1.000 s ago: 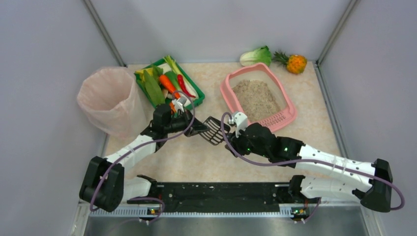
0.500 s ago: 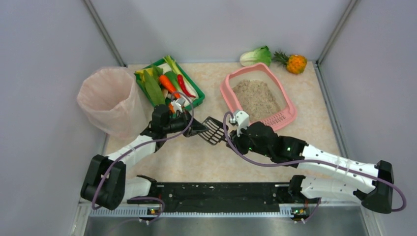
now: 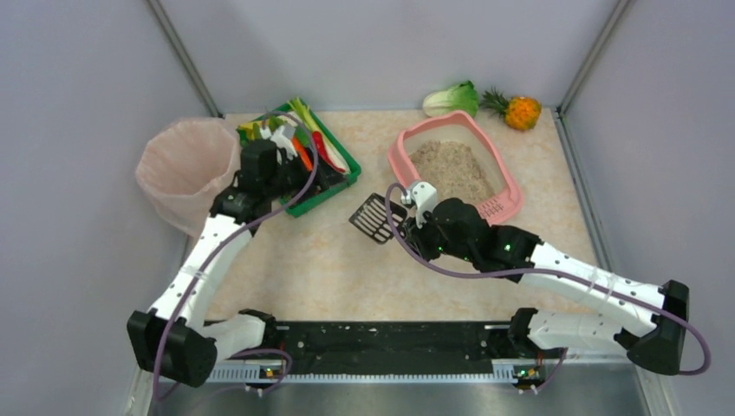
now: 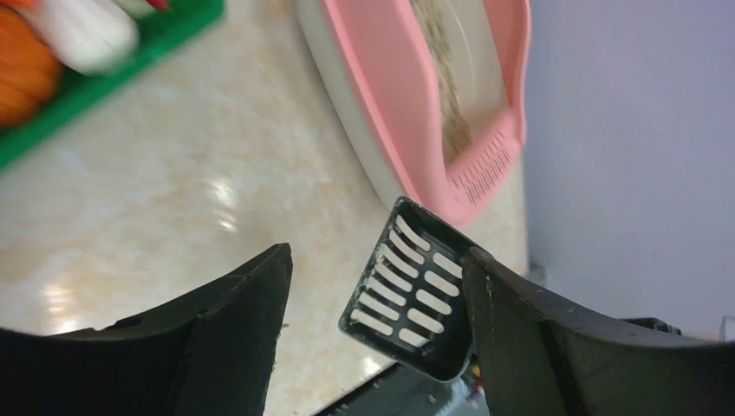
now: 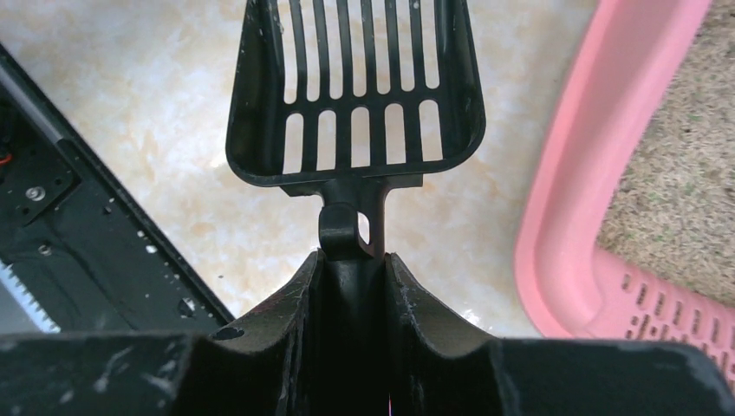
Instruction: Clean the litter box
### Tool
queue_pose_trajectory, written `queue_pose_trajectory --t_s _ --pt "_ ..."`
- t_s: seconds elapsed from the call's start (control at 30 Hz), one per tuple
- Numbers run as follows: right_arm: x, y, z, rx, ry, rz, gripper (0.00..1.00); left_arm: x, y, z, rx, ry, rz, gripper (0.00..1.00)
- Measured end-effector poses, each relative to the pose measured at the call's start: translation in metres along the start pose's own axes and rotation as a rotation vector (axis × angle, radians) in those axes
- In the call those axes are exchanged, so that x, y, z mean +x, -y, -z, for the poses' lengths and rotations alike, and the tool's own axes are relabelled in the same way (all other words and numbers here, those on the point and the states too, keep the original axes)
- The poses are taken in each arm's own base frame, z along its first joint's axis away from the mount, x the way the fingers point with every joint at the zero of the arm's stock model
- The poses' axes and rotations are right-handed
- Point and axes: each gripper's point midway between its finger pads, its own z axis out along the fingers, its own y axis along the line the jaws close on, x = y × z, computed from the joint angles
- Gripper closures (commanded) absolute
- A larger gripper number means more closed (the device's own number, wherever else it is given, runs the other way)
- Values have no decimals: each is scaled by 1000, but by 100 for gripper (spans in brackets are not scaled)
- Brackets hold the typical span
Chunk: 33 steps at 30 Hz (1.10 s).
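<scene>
Beige tabletop [image 3: 329, 269] bears litter box [image 3: 496, 208] just beside right gripper [image 5: 354, 269] clamping scoop [image 5: 347, 185]; left gripper [image 4: 377, 260] spread, empty.

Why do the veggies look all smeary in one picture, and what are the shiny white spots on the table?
Left wrist view: the vegetables in the green tray are smeared, likely from camera motion; the white spots on the table are reflected light. Right wrist view: the scoop is crisp. Top view: even light, only soft shadows.

Robot test booth, plain grey panel walls [image 3: 78, 78], metal corner posts [image 3: 183, 56], marble-look tabletop [image 3: 329, 269], black mounting rail [image 3: 390, 334]
</scene>
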Motion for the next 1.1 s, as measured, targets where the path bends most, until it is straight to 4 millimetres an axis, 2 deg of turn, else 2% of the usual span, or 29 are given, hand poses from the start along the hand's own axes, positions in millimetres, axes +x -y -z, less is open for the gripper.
queue_pose_trajectory --t_s 0.13,0.2,0.27,0.33,0.43,0.53,0.67,0.77,0.97,1.1 --pt "-4 15 0 32 -5 2 100 -58 18 46 -188 174 -168 22" --pt "-5 22 0 40 -8 3 100 -91 34 82 -278 286 -263 23" --pt "-4 27 -2 45 -15 7 100 -114 42 113 -370 365 -327 23" --pt "-2 30 -4 45 -25 16 100 -132 43 141 -480 424 -377 23" --pt "1 32 -8 40 -41 31 100 -143 24 164 -654 437 -425 25" --pt "2 33 -8 33 -45 38 100 -143 -10 171 -825 377 -454 34" --pt "1 32 -8 25 -45 37 100 -144 -66 159 -996 256 -479 34" --pt "1 33 -8 23 -41 36 100 -144 -95 153 -1063 191 -500 34" --pt "-3 32 -3 20 -24 34 100 -169 -116 151 -1096 205 -515 38" --pt "-4 32 -3 20 -20 34 100 -176 -131 146 -1080 189 -492 45"
